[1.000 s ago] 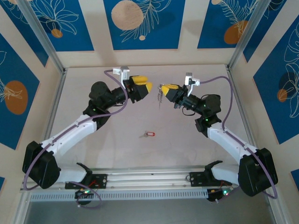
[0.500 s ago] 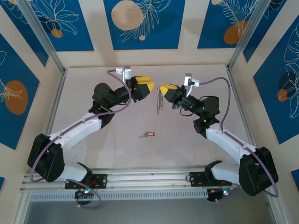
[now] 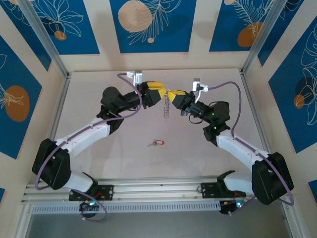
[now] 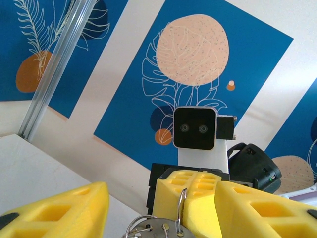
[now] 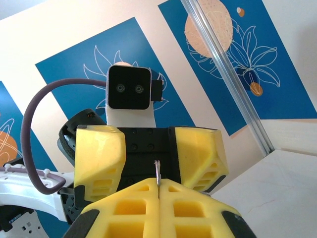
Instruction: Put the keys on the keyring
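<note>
The keyring (image 3: 166, 107), a thin grey metal loop with small metal pieces dangling, hangs above the table's far middle. My right gripper (image 3: 174, 94) is shut on its top edge. In the right wrist view a sliver of the keyring (image 5: 157, 172) pokes up from the seam of the closed right gripper (image 5: 158, 196). My left gripper (image 3: 159, 91) faces it, open. In the left wrist view its yellow fingers (image 4: 54, 210) stand on either side of the keyring (image 4: 181, 206). The red-headed key (image 3: 158, 143) lies on the table, nearer the arms' bases.
An aluminium post (image 3: 45, 40) rises at the back left and another (image 3: 261, 35) at the back right. Patterned blue and cream walls (image 3: 148, 25) close the table in. The mounting rail (image 3: 158, 189) runs along the near edge.
My left gripper has swung right until its open fingers reach the keyring. My right gripper has shifted slightly left, still holding the ring. The key has not moved.
</note>
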Tool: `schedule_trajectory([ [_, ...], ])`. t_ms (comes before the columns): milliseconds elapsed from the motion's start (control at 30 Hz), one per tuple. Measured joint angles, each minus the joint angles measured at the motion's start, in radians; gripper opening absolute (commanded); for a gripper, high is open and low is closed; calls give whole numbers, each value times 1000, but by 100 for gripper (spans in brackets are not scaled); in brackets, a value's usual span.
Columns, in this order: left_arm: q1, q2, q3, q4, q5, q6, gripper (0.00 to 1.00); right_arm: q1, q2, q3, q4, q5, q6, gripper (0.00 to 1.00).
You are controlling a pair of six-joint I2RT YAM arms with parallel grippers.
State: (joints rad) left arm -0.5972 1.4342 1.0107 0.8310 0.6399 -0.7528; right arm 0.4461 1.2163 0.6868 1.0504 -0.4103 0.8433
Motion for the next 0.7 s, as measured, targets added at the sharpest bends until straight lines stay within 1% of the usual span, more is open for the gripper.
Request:
schedule_trajectory([
  [200,-1,8,0,-2,14,2,53,6,8,1,5,0,3,0],
  [400,-2,9,8,-5,26,2,41,12,18,1,11,0,3,0],
  [600,-3,10,13,-5,40,2,23,13,22,10,13,0,3,0],
  [700,-4,13,17,-4,49,3,24,17,26,14,13,0,3,0],
])
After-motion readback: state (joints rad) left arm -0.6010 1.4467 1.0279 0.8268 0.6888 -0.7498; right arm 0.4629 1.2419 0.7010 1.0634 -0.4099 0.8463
